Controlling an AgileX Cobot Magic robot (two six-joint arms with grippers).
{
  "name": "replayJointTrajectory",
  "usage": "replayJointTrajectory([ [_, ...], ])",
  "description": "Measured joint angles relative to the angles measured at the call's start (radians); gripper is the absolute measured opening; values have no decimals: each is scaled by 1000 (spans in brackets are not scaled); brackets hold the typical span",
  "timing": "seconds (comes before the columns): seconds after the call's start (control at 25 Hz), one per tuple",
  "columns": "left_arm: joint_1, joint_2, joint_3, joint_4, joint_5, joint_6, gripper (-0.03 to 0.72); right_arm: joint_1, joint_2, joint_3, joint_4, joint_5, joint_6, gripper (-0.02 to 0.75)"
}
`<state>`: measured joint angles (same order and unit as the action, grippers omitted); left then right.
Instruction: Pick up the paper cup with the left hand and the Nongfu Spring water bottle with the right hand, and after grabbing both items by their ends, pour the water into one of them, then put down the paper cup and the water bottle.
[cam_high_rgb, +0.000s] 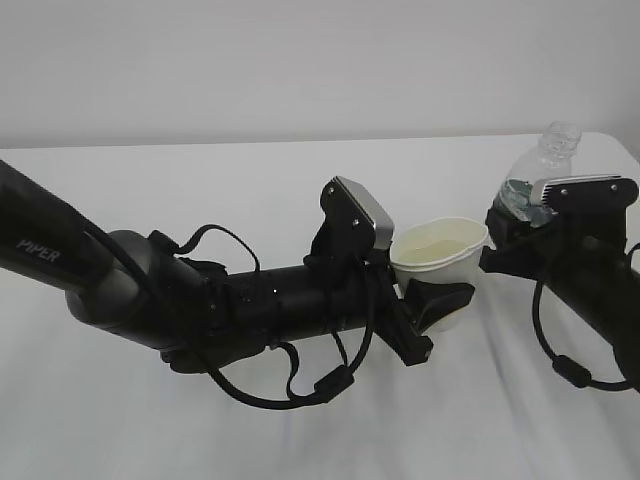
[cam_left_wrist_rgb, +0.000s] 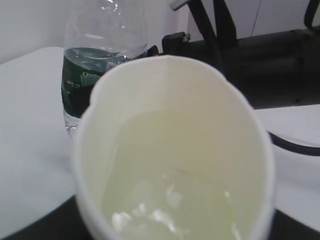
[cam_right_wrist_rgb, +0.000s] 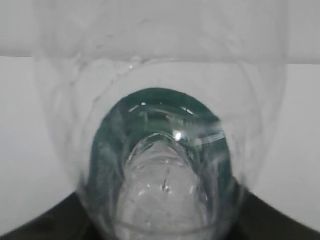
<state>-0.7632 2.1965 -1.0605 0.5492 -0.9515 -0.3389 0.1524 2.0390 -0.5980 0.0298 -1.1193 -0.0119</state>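
My left gripper (cam_high_rgb: 438, 292) is shut on the lower part of the white paper cup (cam_high_rgb: 440, 258), holding it upright above the table. Pale water (cam_high_rgb: 436, 238) lies in the cup. The left wrist view looks down into the cup (cam_left_wrist_rgb: 175, 125), with the water (cam_left_wrist_rgb: 170, 195) glinting at its bottom. Just right of the cup, my right gripper (cam_high_rgb: 512, 238) is shut on the base end of the clear, green-labelled water bottle (cam_high_rgb: 545, 165). The bottle's open neck points up and leans slightly right. The bottle (cam_left_wrist_rgb: 90, 75) stands behind the cup, and it (cam_right_wrist_rgb: 160, 165) fills the right wrist view.
The white table (cam_high_rgb: 250, 170) spreads under both arms, with a plain white wall behind it. The left arm (cam_high_rgb: 150, 290) and its looped cables lie across the left and middle. The right arm (cam_high_rgb: 600, 290) and its cable hang at the right edge.
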Motion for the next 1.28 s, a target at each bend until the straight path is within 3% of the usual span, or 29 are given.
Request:
replayJointTrajectory([
  [1.08,0,0,0,-1,33,0,357,0,111,-52,-9,-2,0,355],
  [1.28,0,0,0,-1,33,0,357,0,111,-52,-18,-4,0,418],
])
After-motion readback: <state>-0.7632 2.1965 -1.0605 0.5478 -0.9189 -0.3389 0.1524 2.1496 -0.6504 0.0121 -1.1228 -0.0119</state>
